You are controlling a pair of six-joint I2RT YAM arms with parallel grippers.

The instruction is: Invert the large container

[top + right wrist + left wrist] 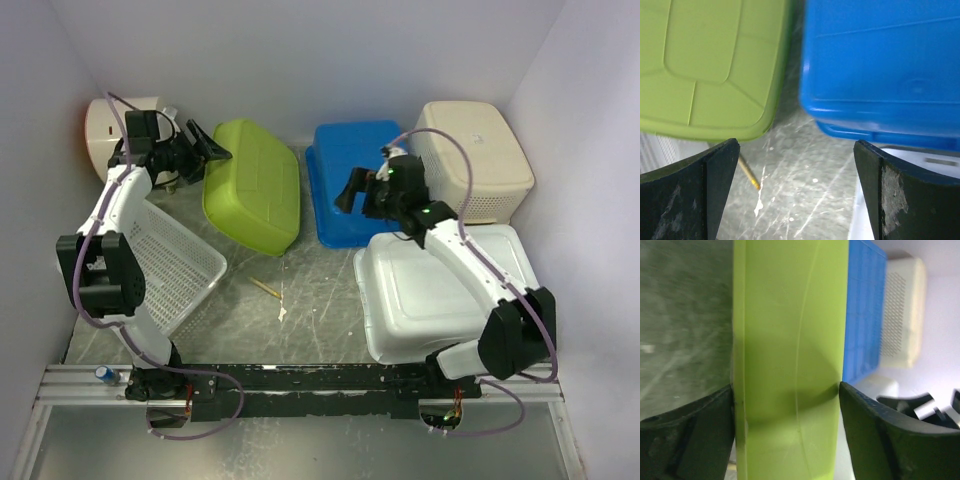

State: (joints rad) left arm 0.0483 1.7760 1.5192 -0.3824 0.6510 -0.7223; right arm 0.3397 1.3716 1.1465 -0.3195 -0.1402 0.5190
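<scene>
1. Your left hand (205, 150) was at the back left, right at the edge of the green tub (255, 185).
2. Its fingers (690, 435) were wide apart, and the side of the green tub showed between them. I could not tell if they touched it.
3. Your right hand (352, 190) was wide open and held nothing.
4. It hung over the surface (805, 200), above the blue tub (340, 150).
5. The big tub (430, 290) sat at the front right, under your right arm and just in front of the blue tub.
6. A small label (940, 161) showed on the top face of the big tub.
7. A cream basket (470, 160) sat at the back right, behind the big tub.
8. A mesh basket (170, 260) lay at the left, under your left arm.
9. A thin stick (266, 288) lay on the surface between the mesh basket and the big tub.
</scene>
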